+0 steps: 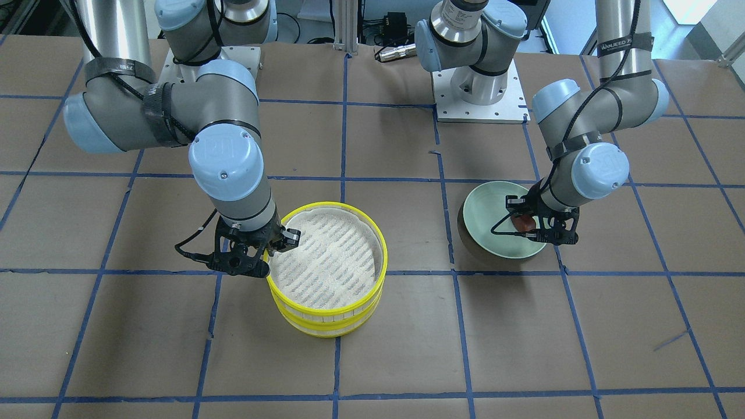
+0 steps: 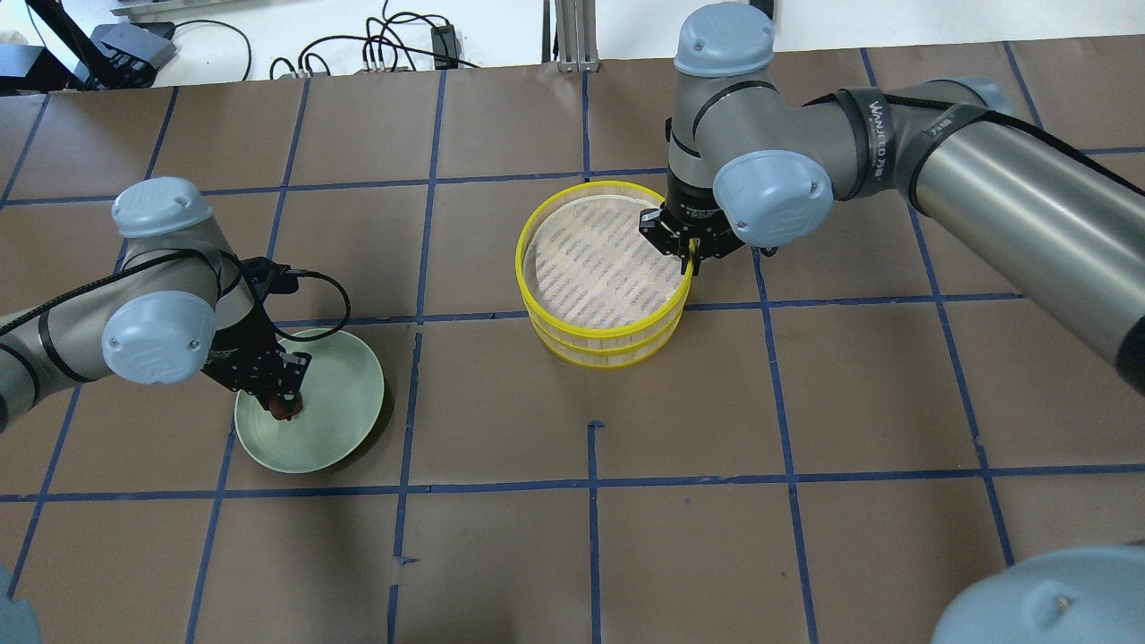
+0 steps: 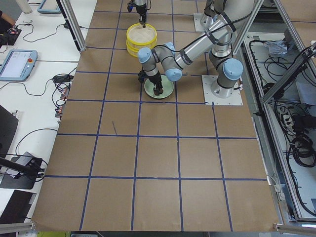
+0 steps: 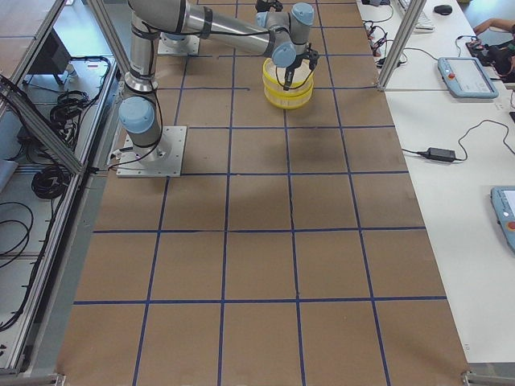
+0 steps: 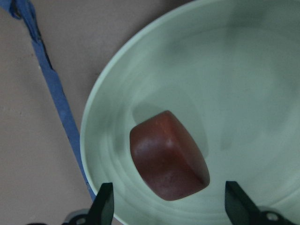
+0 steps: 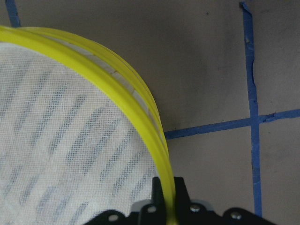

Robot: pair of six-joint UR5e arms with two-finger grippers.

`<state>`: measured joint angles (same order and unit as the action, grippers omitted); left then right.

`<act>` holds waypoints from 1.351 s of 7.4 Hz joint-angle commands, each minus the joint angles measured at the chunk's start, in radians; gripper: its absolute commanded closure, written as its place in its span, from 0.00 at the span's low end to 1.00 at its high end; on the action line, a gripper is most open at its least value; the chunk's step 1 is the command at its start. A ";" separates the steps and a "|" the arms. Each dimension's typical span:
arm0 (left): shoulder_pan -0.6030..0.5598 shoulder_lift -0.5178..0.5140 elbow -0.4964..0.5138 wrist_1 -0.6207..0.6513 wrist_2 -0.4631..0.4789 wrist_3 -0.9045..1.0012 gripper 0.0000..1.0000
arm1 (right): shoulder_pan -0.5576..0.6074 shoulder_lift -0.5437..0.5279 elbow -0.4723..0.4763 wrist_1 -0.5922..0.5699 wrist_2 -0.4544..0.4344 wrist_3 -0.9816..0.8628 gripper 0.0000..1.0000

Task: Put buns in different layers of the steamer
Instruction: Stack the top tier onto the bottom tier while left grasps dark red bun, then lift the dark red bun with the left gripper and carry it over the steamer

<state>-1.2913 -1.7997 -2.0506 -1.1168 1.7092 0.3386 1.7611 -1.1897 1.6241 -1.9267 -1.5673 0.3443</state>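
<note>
The reddish-brown bun (image 5: 168, 157) lies in the pale green plate (image 5: 234, 70), seen also in the overhead view (image 2: 284, 408) and the front view (image 1: 525, 222). My left gripper (image 5: 171, 206) is open just above it, one finger on each side, not touching. The two yellow-rimmed steamer layers (image 2: 528, 286) stand stacked mid-table. The top layer's white slotted floor (image 1: 326, 256) is bare. My right gripper (image 2: 691, 259) is shut on the top layer's yellow rim (image 6: 117, 79), one finger inside and one outside. The white bun shows in no view.
Brown paper with blue tape lines covers the table (image 2: 590, 537). The plate (image 2: 340, 385) sits about one grid square to the left of the steamer in the overhead view. Both arm bases (image 1: 477, 93) stand at the robot's edge.
</note>
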 commanded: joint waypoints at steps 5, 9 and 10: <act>-0.298 0.086 0.403 -0.310 -0.211 -0.404 0.92 | -0.006 0.009 0.005 -0.006 0.010 -0.010 0.72; -0.310 0.070 0.403 -0.264 -0.431 -0.536 0.92 | -0.031 0.009 -0.004 -0.006 0.010 -0.018 0.71; -0.345 0.036 0.403 -0.174 -0.447 -0.614 0.92 | -0.043 0.009 -0.003 -0.006 0.012 -0.018 0.69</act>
<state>-1.6061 -1.7338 -1.6475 -1.3686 1.3092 -0.1948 1.7342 -1.1811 1.6227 -1.9328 -1.5571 0.3277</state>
